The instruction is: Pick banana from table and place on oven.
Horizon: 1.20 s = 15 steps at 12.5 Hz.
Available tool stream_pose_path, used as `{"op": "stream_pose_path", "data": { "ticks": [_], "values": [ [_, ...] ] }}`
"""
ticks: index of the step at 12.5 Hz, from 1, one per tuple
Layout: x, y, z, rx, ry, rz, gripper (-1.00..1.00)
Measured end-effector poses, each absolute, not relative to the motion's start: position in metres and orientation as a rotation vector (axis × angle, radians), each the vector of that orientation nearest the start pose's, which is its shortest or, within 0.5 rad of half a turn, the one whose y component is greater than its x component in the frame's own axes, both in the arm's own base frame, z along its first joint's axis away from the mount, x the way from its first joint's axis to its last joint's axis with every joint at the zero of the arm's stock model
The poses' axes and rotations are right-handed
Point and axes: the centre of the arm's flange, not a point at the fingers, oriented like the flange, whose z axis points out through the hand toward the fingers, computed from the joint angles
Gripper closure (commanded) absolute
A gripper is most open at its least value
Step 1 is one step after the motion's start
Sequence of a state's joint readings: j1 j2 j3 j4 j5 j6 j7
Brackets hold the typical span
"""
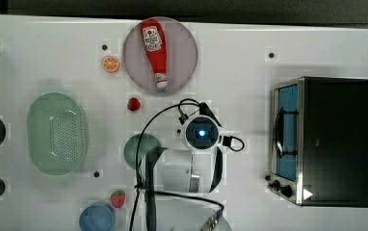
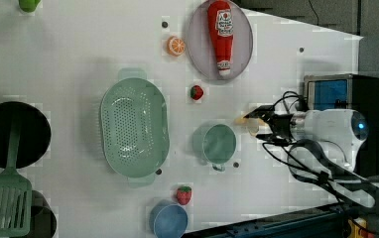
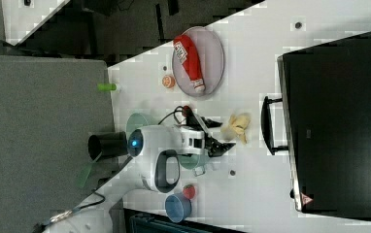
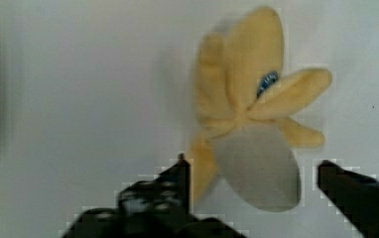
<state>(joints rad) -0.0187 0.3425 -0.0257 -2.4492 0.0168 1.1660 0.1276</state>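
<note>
The banana (image 4: 247, 109) is a pale yellow fruit with its peel spread in flaps, lying on the white table (image 1: 244, 62). In the right view the banana (image 3: 237, 127) lies between the arm and the oven (image 3: 339, 121). My gripper (image 4: 252, 171) is open, its black fingers (image 4: 177, 173) on either side of the banana's near end, not closed on it. In the left view the gripper (image 2: 259, 124) points at the banana (image 2: 241, 120). In the top view my wrist (image 1: 201, 132) covers the banana. The oven (image 1: 326, 142) has a black top and stands at the top view's right.
A red ketchup bottle (image 1: 155, 50) lies on a grey plate (image 1: 184, 48). An orange slice (image 1: 111, 64), a strawberry (image 1: 134, 104), a green cup (image 1: 136, 147) and a green colander (image 1: 57, 133) sit on the top view's left. A blue cup (image 1: 97, 217) and another strawberry (image 1: 118, 198) are near the arm's base.
</note>
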Motion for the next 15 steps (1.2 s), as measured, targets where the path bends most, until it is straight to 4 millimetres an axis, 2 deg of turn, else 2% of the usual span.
{"op": "stream_pose_path", "data": {
  "ticks": [2,4,5,7,10,12,13,15],
  "values": [
    [0.461,-0.022,0.139,-2.817,1.486,0.145,0.06],
    [0.455,-0.023,0.135,-2.820,1.494,0.170,0.48],
    [0.456,-0.023,0.137,-2.818,1.493,0.168,0.57],
    [0.458,-0.016,0.138,-2.843,1.447,0.141,0.56],
    [0.462,-0.011,0.159,-2.843,1.423,0.086,0.57],
    [0.467,-0.009,0.202,-2.843,1.422,0.109,0.57],
    [0.471,-0.008,0.238,-2.844,1.417,0.106,0.57],
    [0.489,-0.012,0.335,-2.826,1.421,0.054,0.56]
  ]
}}
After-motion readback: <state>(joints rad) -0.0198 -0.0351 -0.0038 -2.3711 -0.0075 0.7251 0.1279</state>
